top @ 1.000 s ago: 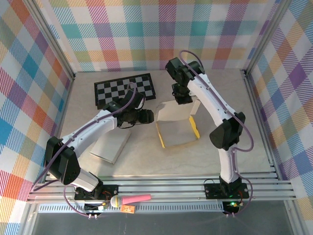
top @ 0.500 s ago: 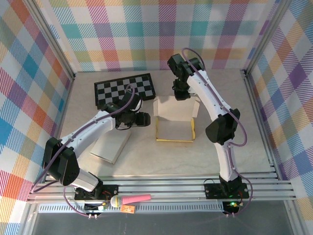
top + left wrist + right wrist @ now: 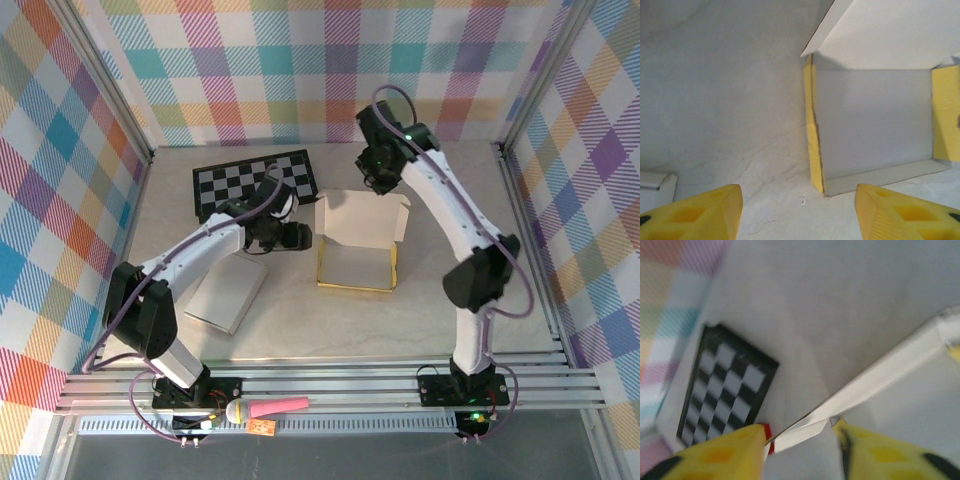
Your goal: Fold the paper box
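The paper box (image 3: 356, 266) lies in the middle of the table, white inside with yellow outer sides. Its white lid flap (image 3: 360, 220) stands up along the far side. My right gripper (image 3: 380, 181) hangs just behind and above that flap, open; in the right wrist view the flap's top edge (image 3: 880, 382) runs between my spread fingers, gripper (image 3: 800, 450), without being pinched. My left gripper (image 3: 301, 238) is low over the table just left of the box, open with nothing in it. The left wrist view shows the box (image 3: 872, 125) ahead of that gripper (image 3: 799, 215), yellow left wall facing it.
A black-and-white chessboard (image 3: 255, 185) lies at the back left, also seen as a chessboard (image 3: 725, 385) beyond the flap. A flat, closed white box (image 3: 228, 295) lies under my left arm. A pink object (image 3: 275, 407) rests on the front rail. Plaid walls close three sides.
My right gripper has opened, let go of the lid flap and drawn back toward the far wall. The box has turned square and settled on the table. My left gripper has shifted slightly.
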`<state>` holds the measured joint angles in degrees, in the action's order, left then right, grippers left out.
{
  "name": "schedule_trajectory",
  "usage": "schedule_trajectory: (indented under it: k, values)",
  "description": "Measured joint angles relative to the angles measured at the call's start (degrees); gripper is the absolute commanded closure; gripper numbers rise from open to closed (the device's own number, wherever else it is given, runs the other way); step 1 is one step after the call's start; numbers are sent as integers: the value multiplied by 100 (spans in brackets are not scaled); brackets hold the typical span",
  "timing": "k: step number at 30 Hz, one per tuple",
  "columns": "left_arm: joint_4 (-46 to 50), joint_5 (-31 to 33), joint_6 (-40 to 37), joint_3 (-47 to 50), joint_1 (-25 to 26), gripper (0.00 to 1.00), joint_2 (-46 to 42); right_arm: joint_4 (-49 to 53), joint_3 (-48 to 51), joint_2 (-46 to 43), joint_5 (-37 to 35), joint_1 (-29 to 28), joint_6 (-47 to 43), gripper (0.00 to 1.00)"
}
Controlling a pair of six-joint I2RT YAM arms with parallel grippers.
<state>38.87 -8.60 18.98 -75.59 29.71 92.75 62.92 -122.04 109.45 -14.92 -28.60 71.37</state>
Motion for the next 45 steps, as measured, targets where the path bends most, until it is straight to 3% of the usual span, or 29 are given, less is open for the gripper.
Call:
schedule_trajectory:
  k: [4,8,15,24,34,45]
  values:
    - [-28,-323,-258,-573,-227,39,396,-1429,1519,-1287,1237,562,-2430,48]
    - [-96,-647,-634,-1086,-378,39,876,-1980,2728,-2181,2291,1340,-4457,47]
    - [-129,-850,-1248,-1797,-400,39,1565,-2090,4715,-2828,3213,2498,-6295,48]
    - [-133,-787,-1504,-2114,-400,42,2046,-2420,5154,-2229,3510,2516,-7241,49]
    - [-142,-883,-1565,-2391,-400,56,2245,-2455,4487,-1338,3825,2509,-7582,53]
    - [-140,-984,-1565,-2481,-398,75,2411,-2426,4339,-1174,3919,2409,-7702,69]
